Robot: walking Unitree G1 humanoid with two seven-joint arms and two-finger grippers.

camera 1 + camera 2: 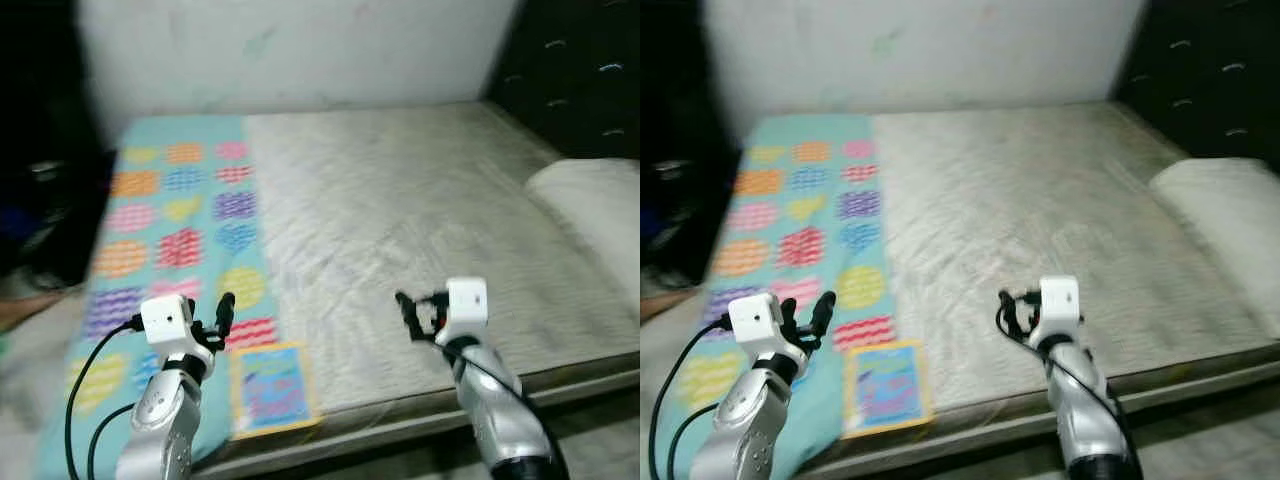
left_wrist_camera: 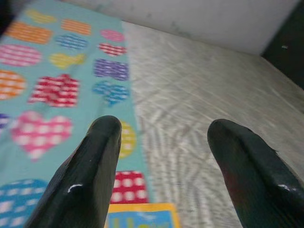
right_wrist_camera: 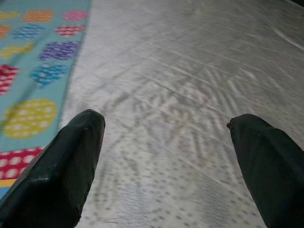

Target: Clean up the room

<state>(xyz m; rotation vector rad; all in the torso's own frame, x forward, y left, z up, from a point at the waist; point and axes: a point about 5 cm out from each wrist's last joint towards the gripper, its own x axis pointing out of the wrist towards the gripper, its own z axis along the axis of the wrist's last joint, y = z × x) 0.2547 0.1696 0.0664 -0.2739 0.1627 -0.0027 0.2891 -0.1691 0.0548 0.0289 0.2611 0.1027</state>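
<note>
A big bed [image 1: 420, 220] sits in front of the robot, with a pale grey mattress cover that has tiny dots and some wrinkles. A teal blanket [image 1: 180, 240] lies along the left side of the bed. It is long and thin, and its long way runs from the near edge of the bed to the far wall [image 1: 300, 50]. It has hearts and round shapes on it in pink, orange, yellow, purple and red. Its right edge runs straight along the grey cover.

A flat book [image 1: 270, 385] with a yellow border and a blue picture lies on the near end of the blanket, close to the near edge of the bed. Its long side runs from near to far, the same way as the blanket. The pictures are too blurry to read it.

A white pillow [image 1: 590, 200] rests on the right side of the bed. A dark headboard stands at the right end of the bed.

The left gripper [image 1: 222, 318] is held up over the near part of the blanket, just left of the book. Its two black fingers [image 2: 90, 175] are apart and hold nothing. The right gripper [image 1: 410, 315] is held up over the grey cover near the near edge. Its fingers [image 3: 61, 171] are wide apart and hold nothing too.
</note>
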